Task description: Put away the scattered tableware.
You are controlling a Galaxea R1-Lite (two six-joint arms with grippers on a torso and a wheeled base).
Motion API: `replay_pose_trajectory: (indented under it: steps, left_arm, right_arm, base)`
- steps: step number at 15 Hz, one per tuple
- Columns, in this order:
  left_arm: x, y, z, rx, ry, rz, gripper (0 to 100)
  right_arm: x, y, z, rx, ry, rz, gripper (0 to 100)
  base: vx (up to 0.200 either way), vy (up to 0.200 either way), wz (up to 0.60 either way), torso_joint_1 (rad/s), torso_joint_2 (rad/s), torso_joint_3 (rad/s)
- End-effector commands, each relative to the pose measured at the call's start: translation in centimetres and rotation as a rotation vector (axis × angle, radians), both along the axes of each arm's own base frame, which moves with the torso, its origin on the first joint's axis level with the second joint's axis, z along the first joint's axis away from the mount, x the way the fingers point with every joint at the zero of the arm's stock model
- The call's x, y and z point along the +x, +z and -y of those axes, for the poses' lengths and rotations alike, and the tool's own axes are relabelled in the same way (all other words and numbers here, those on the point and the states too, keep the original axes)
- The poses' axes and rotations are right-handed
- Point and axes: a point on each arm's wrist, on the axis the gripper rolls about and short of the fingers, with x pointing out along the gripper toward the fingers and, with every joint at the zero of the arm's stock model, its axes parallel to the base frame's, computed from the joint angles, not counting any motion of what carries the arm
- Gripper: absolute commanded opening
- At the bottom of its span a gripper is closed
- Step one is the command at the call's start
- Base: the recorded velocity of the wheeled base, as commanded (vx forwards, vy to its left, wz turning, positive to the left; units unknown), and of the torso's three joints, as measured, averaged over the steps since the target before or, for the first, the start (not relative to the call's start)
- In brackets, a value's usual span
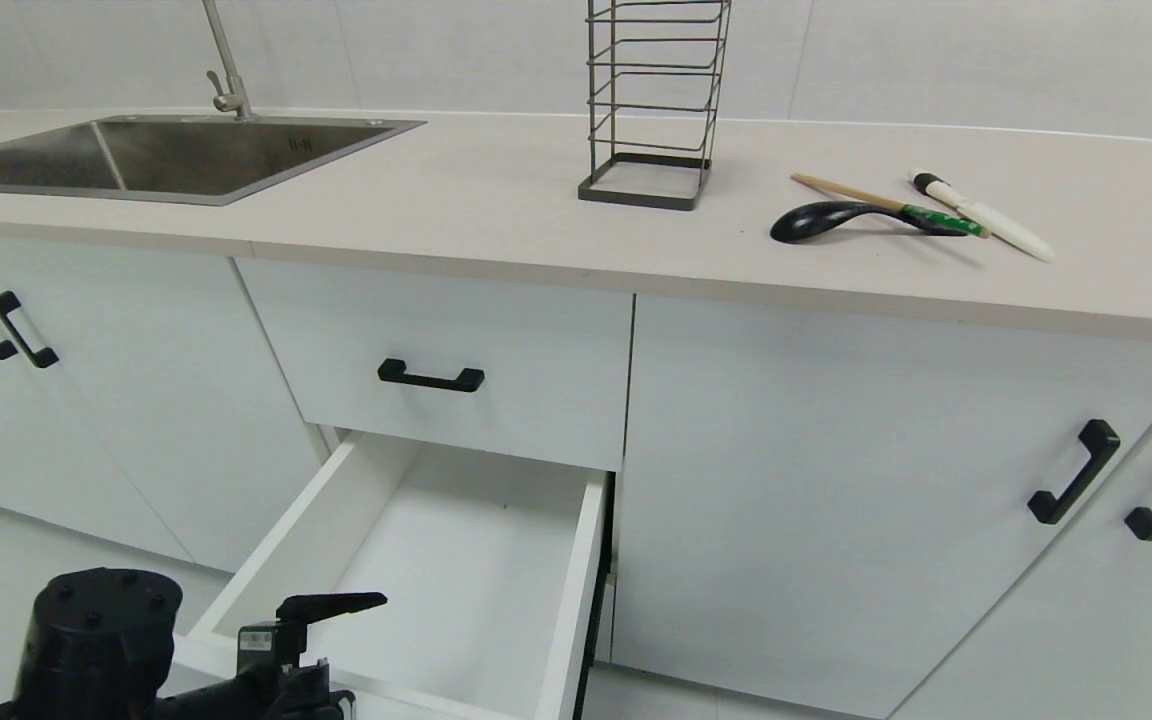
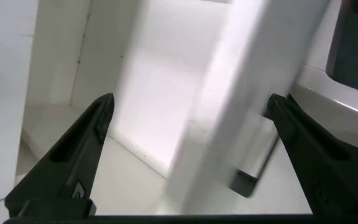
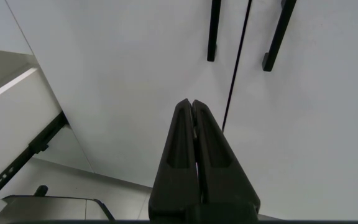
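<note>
Drawer open, left gripper wide and empty, right gripper closed on nothing: next grab spoon near counter's right end.

L end effector fingers wide apart, R end effector prob. closed

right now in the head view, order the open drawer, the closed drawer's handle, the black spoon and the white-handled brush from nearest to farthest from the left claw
1. The open drawer, low in front, right at the left claw.
2. The closed drawer's handle, just above it.
3. The black spoon, on the counter to the right.
4. The white-handled brush, farther right, past the spoon.
</note>
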Motion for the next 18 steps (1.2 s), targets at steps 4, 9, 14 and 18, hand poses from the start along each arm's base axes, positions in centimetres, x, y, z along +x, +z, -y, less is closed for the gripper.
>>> replay_pose_trajectory:
  steps: [4,9,14,18]
  left_arm:
    - [-0.7,0.5,0.6,-0.016,-0.056,0.029,100]
    - [-2.6,2.6,1.4,-0.122,-0.149,0.114,100]
    - [-3.6,8.6,0.5,-0.539,0.081,0.178,100]
    - [-0.3,13.3,-0.2,-0.896,0.615,-0.031,100]
  right_arm:
    - [0.0,0.0,0.0,0.000,0.001,0.000,0]
    - [0.0,0.0,0.0,0.000,0.001,0.000,0]
    - [0.0,0.0,0.0,0.000,0.001,0.001,0]
    - [0.0,0.0,0.0,0.000,0.001,0.001,0]
  base:
    - [0.000,0.000,0.00,0.000,0.00,0.000]
    - [0.000,0.000,0.00,0.000,0.00,0.000]
    - [0.000,0.000,0.00,0.000,0.00,0.000]
    - [0.000,0.000,0.00,0.000,0.00,0.000]
